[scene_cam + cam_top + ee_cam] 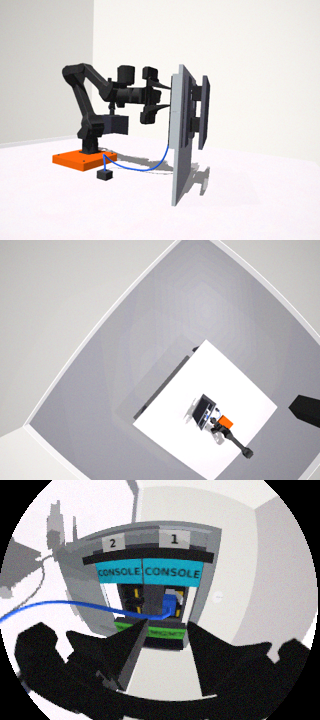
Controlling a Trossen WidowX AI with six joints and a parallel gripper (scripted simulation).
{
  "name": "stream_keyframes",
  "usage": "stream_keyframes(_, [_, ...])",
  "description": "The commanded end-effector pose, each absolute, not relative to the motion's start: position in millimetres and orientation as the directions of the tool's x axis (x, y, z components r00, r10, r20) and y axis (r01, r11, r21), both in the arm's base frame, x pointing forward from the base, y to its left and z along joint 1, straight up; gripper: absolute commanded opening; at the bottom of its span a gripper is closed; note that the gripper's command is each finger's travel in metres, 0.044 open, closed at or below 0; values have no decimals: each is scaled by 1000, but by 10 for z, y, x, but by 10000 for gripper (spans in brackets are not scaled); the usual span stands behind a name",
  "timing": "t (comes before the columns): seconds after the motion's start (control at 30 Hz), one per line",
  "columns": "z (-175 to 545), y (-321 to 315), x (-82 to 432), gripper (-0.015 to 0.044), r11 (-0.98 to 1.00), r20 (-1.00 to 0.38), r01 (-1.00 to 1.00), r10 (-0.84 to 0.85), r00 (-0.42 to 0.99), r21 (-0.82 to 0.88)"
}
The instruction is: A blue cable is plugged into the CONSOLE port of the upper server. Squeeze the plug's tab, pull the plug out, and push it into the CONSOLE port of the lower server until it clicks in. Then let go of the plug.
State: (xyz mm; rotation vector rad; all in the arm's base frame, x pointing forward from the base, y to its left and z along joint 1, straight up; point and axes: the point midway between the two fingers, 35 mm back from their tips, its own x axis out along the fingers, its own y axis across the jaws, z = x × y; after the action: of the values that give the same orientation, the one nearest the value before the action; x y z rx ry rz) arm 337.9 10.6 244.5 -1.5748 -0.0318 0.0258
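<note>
Blue plug [169, 605]: seated, in my judgement, in the CONSOLE port of the upper server [173, 573], marked 1. I cannot make out its tab.
Plug handling: light, hard and probably slick, with a springy tab that could snap if twisted. I would take the body across the tab, close behind the port face, and squeeze only enough to free the latch.
Blue cable [219, 414] [139, 169] [75, 603]: soft and bendy; it droops from the rack to a small black block [217, 409] [104, 174]. I would not pull by it—the load belongs on the plug body.
Gripper [212, 420] [170, 97] [168, 623]: fingers parted partway, nothing between them, one above the other before the rack [177, 165] [215, 542]. The plug is yet to be gripped.
Lower server [119, 572]: marked 2, its CONSOLE opening without a plug. The push should be straight—a tilted plug could jam.
Next move: line up on the plug, advance, then close; the cable could snag a finger.
</note>
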Motion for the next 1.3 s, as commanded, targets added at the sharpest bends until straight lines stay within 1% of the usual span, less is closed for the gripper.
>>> stream_keyframes(0.0, [2479,131,3435,239,-7,17,17,35,999,-1000])
stream_keyframes(1.27, [2501,288,3984,239,-5,21,22,35,999,-1000])
